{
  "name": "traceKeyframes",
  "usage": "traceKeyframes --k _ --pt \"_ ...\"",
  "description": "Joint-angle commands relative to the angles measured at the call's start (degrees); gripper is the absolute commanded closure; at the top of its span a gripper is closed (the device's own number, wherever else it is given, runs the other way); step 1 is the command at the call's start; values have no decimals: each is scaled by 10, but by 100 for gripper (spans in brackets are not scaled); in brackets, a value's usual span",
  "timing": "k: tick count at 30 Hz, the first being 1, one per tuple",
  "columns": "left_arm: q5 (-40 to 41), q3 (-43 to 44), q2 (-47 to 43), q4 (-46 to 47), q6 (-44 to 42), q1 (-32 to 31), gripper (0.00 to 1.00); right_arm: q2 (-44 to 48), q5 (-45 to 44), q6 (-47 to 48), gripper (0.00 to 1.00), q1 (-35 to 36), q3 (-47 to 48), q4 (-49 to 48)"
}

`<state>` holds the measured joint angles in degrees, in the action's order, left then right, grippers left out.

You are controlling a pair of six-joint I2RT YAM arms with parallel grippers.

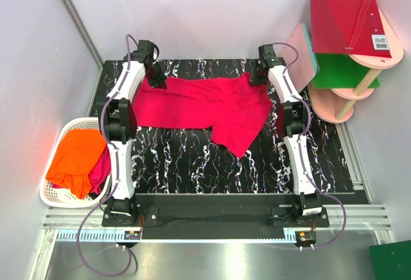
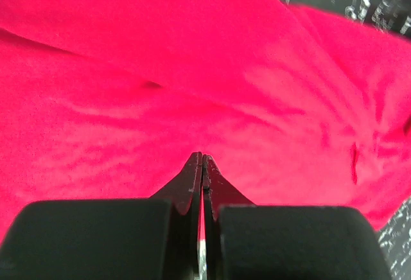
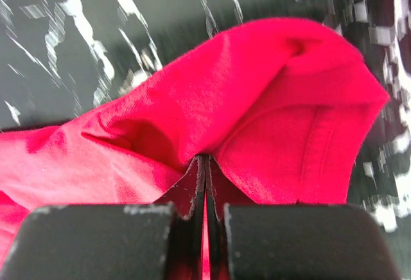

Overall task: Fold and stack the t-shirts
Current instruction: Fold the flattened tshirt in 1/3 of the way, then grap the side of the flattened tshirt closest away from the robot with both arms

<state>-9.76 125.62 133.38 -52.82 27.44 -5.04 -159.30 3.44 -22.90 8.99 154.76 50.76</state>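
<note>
With the left gripper [image 2: 203, 159] shut and empty above the cloth, the right gripper [image 3: 205, 159], clamped tight on the far edge of the crimson t-shirt [image 1: 205, 106], held it across the marbled table [image 1: 192, 164], apparently to flatten it for folding; an orange t-shirt [image 1: 76, 155] lay in the basket [image 1: 58, 200].

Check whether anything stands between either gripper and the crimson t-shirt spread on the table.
Nothing visible does. The left gripper is shut and empty above the cloth, and the right gripper is already shut on the crimson t-shirt, with cloth pinched directly in its jaws along the shirt's far edge.
</note>
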Motion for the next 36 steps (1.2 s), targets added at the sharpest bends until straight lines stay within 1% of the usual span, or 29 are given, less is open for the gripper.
traceKeyframes --k 1,4,5,6,8,9,10,11,12,13,14,15,16,17,18,19,21,22,25,26,28,29,30,32,34,36 --pt "33 -52 -52 7 -3 -3 100 -30 -29 2 100 6 33 -104" --pt "70 -92 -86 8 -14 -3 100 -23 -22 18 100 5 58 -105" --pt "81 -102 -94 10 -19 -3 100 -13 -21 21 100 5 59 -102" --pt "96 -119 -110 11 -26 -3 99 18 -20 27 100 5 56 -99" --pt "120 -147 -139 22 -30 -3 93 55 -11 34 100 6 46 -88" --pt "115 -158 -151 29 -33 -3 81 99 -10 36 97 6 38 -82" --pt "111 -171 -162 37 -36 -3 70 123 -5 39 94 6 15 -74" --pt "106 -200 -187 55 -41 -3 47 149 -1 43 89 5 1 -68" --pt "101 -216 -202 62 -41 -3 8 206 7 52 80 6 -20 -64" --pt "101 -235 -217 68 -42 -3 1 238 21 54 72 6 -77 -61" --pt "101 -271 -246 83 -44 -3 1 272 27 55 59 6 -115 -60" --pt "102 -293 -261 89 -46 -3 1 336 32 55 22 5 -156 -61" --pt "106 -313 -276 95 -47 -3 1 369 40 48 12 5 -244 -60" --pt "112 -352 -303 103 -49 -3 1 402 50 44 1 5 -292 -63" --pt "119 -371 -314 105 -52 -2 1 458 62 38 0 6 -339 -64" --pt "120 -389 -324 106 -53 -1 1 484 83 32 0 6 -435 -64" --pt "119 -433 -341 104 -42 5 1 552 124 15 0 5 -532 -73" --pt "119 -448 -346 105 -36 14 1 569 134 15 0 9 -614 -73" --pt "116 -491 -344 101 -11 38 1 619 127 37 0 34 -728 -71" --pt "109 -500 -332 99 -6 44 3 627 119 54 1 58 -746 -70" --pt "101 -503 -317 98 -5 62 4 642 78 71 4 87 -774 -71" --pt "87 -497 -302 90 -5 66 4 643 58 90 5 123 -777 -71" --pt "81 -493 -297 88 -7 71 4 640 21 101 6 139 -778 -71" --pt "80 -479 -289 87 -11 84 4 632 -10 120 7 180 -771 -73" --pt "75 -460 -282 84 -13 96 4 614 -31 130 8 202 -757 -78" --pt "74 -448 -277 83 -19 104 3 590 -75 140 8 230 -743 -80"
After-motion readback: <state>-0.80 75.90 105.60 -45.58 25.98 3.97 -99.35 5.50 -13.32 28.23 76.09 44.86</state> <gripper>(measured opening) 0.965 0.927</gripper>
